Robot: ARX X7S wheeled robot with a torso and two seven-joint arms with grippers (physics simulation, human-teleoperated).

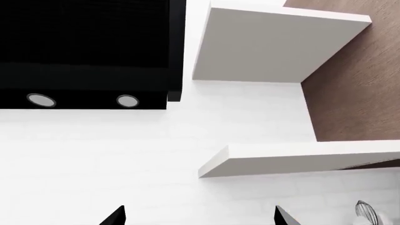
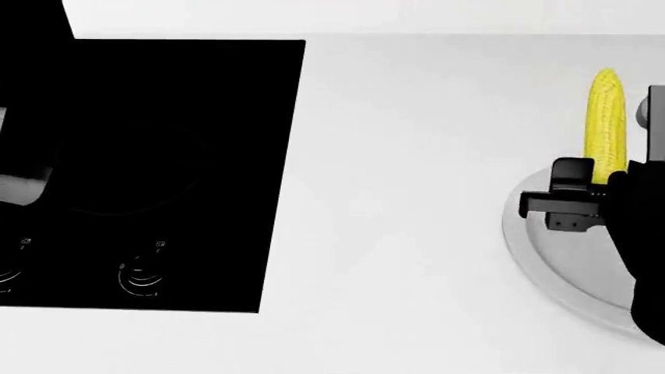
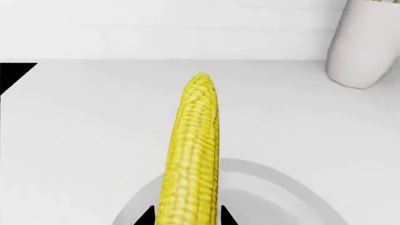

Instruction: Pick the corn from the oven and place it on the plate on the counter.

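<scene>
The yellow corn is between the fingers of my right gripper, held over the far edge of the round grey-white plate at the right of the white counter. In the right wrist view the corn points away from the gripper. Its tip reaches past the plate's rim, and the dark fingertips sit close on both sides of it. My left gripper is open and empty, and faces a white wall. The oven is out of view.
A black cooktop with dial marks is set in the counter at the left. The left wrist view shows a black range hood, two white shelves and a whisk. A white cylindrical container stands beyond the plate.
</scene>
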